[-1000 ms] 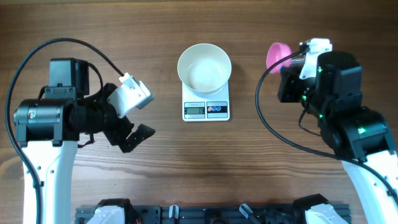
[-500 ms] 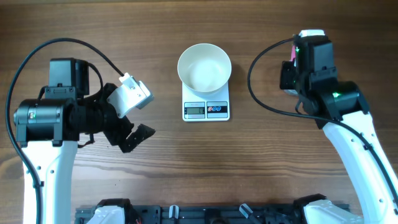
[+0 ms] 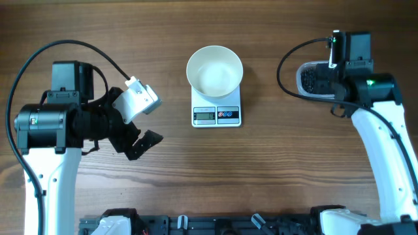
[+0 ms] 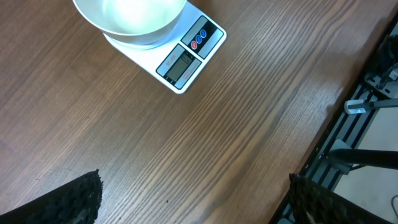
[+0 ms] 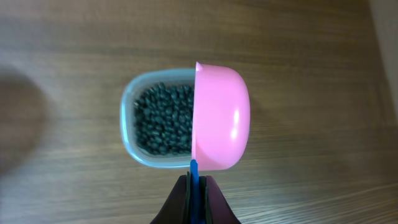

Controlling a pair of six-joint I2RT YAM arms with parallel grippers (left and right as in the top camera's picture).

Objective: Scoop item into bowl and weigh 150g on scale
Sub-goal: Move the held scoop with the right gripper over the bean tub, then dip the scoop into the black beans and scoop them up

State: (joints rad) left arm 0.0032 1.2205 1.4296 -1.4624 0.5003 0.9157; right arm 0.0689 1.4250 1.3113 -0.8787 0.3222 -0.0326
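The white bowl (image 3: 214,70) stands empty on the white scale (image 3: 217,115) at the table's centre; the left wrist view shows the bowl (image 4: 130,15) and scale (image 4: 186,56) too. The item, black beans (image 5: 163,118), fills a clear tub (image 5: 127,121) at the right; overhead the beans (image 3: 309,78) show partly under the right wrist. My right gripper (image 5: 195,186) is shut on the blue handle (image 5: 194,169) of a pink scoop (image 5: 221,118), which hangs on edge over the tub's right half. My left gripper (image 4: 196,202) is open with nothing in it, left of the scale.
Bare wooden table (image 3: 215,176) surrounds the scale. A black rail (image 3: 222,225) runs along the front edge. The right arm's cable (image 3: 287,55) loops between the tub and the bowl. The left arm's body (image 3: 59,121) sits at the far left.
My right arm has swung right and back, carrying the scoop over the tub of beans; overhead, the scoop is now hidden under the wrist. The left arm has not moved.
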